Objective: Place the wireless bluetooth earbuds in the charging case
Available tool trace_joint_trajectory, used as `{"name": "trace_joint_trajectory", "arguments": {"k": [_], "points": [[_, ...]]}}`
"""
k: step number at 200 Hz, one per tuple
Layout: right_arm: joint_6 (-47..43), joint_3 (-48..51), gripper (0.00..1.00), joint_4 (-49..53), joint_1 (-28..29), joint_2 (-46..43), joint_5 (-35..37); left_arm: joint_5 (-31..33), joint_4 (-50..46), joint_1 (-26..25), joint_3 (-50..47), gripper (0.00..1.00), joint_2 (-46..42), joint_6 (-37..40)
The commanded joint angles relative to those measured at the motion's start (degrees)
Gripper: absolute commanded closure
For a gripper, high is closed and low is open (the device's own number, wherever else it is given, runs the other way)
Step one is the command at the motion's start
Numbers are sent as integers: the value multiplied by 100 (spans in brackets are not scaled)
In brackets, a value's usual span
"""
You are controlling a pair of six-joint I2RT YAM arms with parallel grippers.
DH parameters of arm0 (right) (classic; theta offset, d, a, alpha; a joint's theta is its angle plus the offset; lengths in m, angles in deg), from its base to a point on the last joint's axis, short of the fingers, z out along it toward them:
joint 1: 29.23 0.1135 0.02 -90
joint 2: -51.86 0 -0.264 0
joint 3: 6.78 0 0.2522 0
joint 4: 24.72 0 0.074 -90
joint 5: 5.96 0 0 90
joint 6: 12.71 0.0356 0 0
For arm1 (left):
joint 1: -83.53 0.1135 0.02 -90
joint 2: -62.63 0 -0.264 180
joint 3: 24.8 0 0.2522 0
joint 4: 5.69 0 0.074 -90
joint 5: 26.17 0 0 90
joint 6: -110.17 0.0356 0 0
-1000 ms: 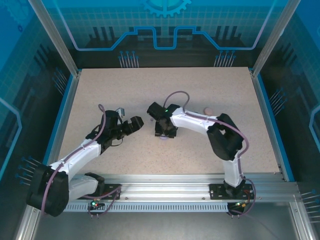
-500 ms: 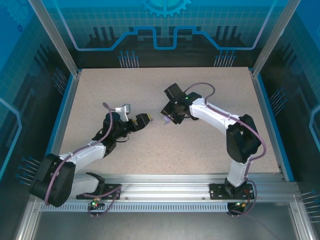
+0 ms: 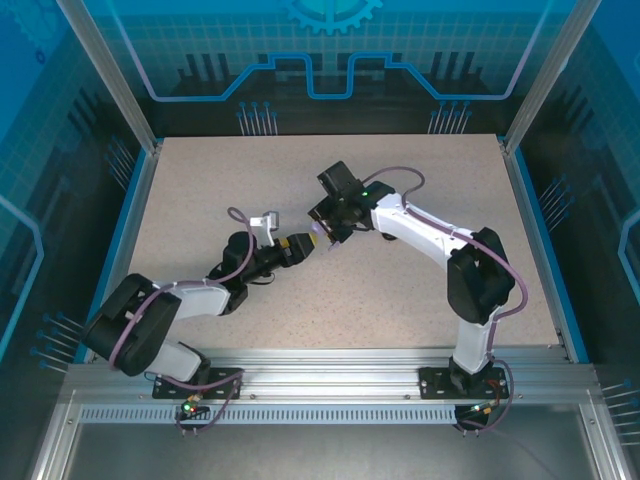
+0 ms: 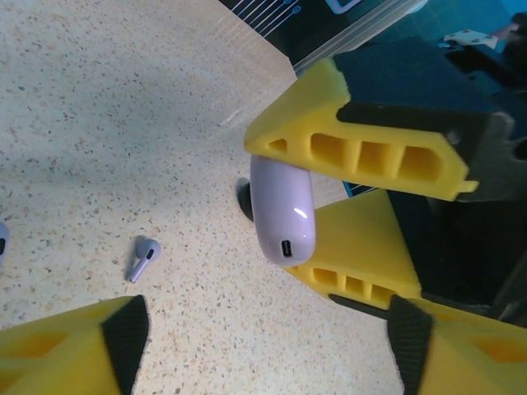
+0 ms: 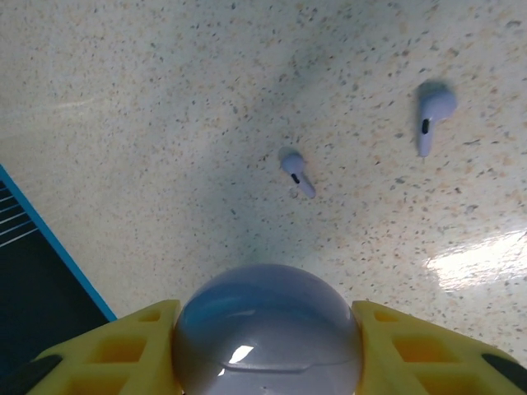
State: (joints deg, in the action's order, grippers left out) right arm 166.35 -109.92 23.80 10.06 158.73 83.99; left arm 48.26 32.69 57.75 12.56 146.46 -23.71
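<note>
Top: both arms reach in to mid-table, the left fingers [image 3: 298,243] and right fingers [image 3: 327,229] almost tip to tip. The small lilac blob at the right fingers' tips is the charging case [image 3: 319,238]. It's too small here to read the grip. The table [image 3: 420,180] is speckled beige.

Left wrist: the left fingers [image 4: 70,346] are spread wide at the bottom corners of the frame, with nothing between them. Just ahead, the right fingers [image 4: 362,152] pinch the charging case [image 4: 282,216] from two opposite sides. The case is held clear of the table with its shadow underneath. It looks closed, and its port end faces this camera. One lilac earbud [image 4: 142,259] lies flat on the table to the left of the case, apart from it.

Right wrist: the right fingers [image 5: 123,346] press on both flanks of the charging case [image 5: 268,325], a glossy dome low in the frame. Two lilac earbuds [image 5: 296,171] lie on the table beyond it. That one is mid-frame and the second earbud [image 5: 430,113] is upper right. They are apart from each other, and both are outside the case.
</note>
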Motion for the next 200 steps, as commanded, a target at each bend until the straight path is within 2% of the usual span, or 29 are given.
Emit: {"name": "trace_joint_trajectory", "arguments": {"k": [1, 27, 142, 200], "points": [[147, -159, 66, 5, 95, 128, 8, 166, 620, -40, 3, 29, 147, -7], [170, -87, 66, -65, 134, 112, -20, 276, 681, -39, 49, 37, 212, 6], [165, -88, 66, -180, 234, 107, -118, 353, 983, -33, 478, 45, 762, -161], [189, -107, 66, -233, 251, 136, -153, 387, 1211, -41, 515, 59, 983, -274]]}}
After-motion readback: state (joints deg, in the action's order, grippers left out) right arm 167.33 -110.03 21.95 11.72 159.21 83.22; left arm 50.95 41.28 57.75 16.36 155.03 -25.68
